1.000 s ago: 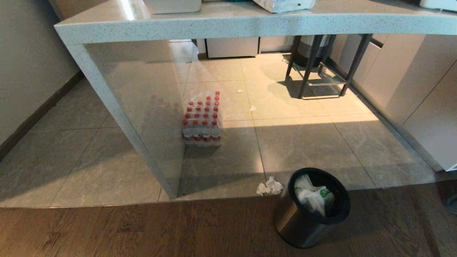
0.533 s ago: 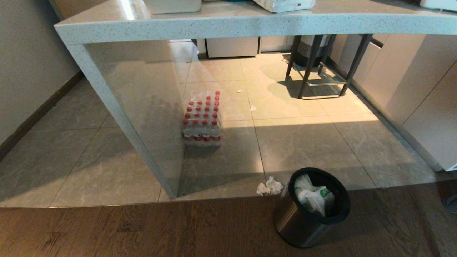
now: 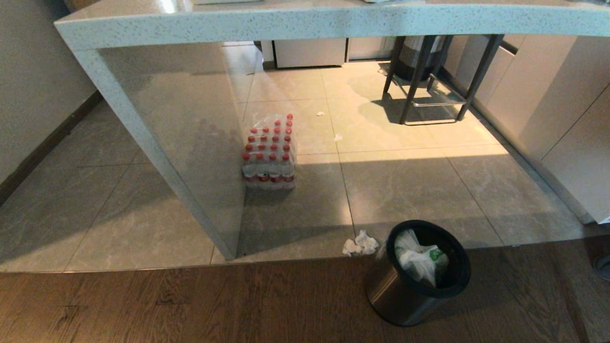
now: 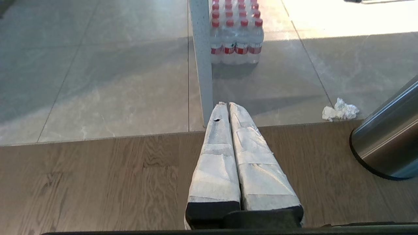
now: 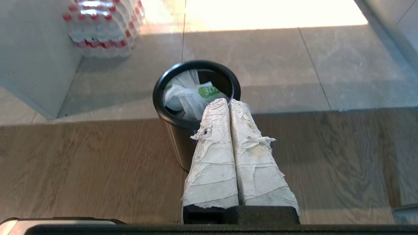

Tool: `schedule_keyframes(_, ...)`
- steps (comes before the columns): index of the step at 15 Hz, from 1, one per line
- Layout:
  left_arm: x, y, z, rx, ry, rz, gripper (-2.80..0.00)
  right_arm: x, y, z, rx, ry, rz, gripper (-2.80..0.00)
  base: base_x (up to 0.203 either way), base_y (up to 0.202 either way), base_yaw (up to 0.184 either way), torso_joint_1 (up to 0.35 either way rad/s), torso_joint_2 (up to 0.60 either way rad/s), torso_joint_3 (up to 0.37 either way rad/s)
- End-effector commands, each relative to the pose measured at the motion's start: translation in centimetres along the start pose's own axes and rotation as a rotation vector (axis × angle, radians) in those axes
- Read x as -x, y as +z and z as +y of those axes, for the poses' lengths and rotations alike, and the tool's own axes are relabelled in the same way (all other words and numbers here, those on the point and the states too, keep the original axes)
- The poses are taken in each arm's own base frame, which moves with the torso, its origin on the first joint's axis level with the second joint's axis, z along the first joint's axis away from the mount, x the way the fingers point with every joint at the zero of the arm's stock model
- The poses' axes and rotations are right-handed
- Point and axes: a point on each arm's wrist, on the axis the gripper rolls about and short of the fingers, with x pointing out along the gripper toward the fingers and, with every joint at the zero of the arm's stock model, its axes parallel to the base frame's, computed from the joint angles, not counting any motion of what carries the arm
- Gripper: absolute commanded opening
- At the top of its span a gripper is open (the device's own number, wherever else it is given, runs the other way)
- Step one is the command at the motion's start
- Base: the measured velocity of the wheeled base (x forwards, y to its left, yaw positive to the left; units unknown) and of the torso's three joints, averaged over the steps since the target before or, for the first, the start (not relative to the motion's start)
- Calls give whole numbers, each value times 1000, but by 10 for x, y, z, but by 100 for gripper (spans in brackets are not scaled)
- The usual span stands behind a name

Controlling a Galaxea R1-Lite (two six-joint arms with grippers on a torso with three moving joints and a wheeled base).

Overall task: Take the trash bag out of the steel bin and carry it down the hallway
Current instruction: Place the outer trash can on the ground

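Only the head camera's view has shifted, tipping slightly further down; nothing on the floor has moved. From left to right: the left gripper [image 4: 228,106], pressed together and empty, hangs over the wooden floor; the right gripper [image 5: 228,101], also together and empty, hovers just short of the bin [image 3: 405,297], where the trash bag [image 3: 419,259] sits inside. Approach is the step underway; next, the right gripper must part and descend onto the bag's handles.

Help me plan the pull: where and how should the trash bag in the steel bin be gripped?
Probably by the bunched plastic at the top of the trash bag, coming straight down through the open mouth of the steel bin. The bin stands upright and its walls hide the rest. The shut right gripper would need to open first.
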Motion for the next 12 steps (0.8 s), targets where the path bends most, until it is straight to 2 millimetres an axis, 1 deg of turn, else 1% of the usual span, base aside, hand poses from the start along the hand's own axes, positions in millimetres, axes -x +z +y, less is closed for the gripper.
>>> schedule_keyframes(1, 0, 0, 0, 0, 0, 0, -280, 3, -1, 0, -1, 2, -39, -280, 0, 0, 0, 6, 6, -192)
schedule_keyframes(10, 0, 0, 0, 2, 0, 0, -280, 3, -1, 0, 1, 2, -39, -280, 0, 0, 0, 2, 3, -195)
schedule_keyframes(12, 0, 0, 0, 2, 0, 0, -280, 3, -1, 0, 1, 2, -39, -280, 0, 0, 0, 0, -1, -79)
